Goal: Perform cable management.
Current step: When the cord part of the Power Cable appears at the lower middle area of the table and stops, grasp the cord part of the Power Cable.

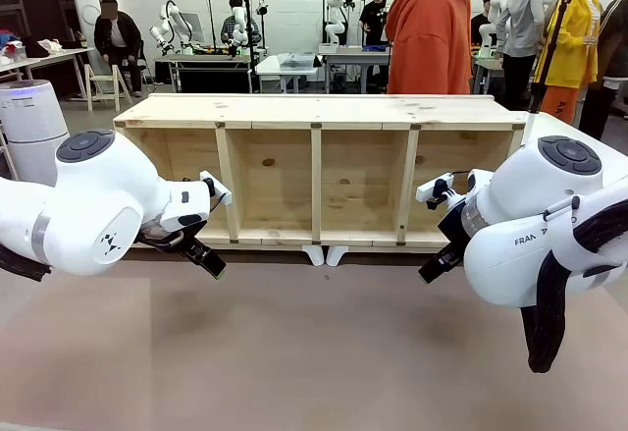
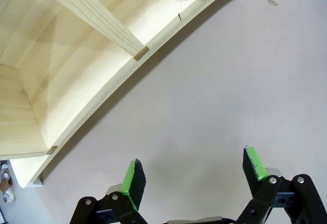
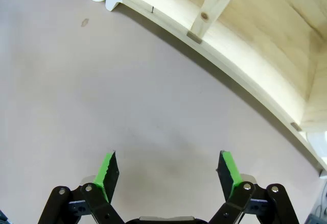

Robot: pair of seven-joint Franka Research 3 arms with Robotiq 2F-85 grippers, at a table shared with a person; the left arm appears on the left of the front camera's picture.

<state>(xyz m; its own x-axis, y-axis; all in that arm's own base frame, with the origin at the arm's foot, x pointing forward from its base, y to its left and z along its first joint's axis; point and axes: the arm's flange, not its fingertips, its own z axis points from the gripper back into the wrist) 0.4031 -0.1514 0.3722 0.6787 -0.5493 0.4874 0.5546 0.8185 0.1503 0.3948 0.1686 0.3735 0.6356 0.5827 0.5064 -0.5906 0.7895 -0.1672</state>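
Front view and wrist views alike give no way to tell where the cable lies. The left gripper (image 1: 213,268) (image 2: 191,157) hangs low over the brown table (image 1: 314,352), just in front of the long wooden shelf (image 1: 319,112), its green-padded fingers spread wide with nothing between them (its wrist view looks down on plain tabletop beside the shelf's lower edge). The right gripper (image 1: 428,276) (image 3: 167,155) stands just as wide and holds nothing, near the shelf's other end, and a person (image 1: 429,33) in an orange hoodie stands behind the shelf.
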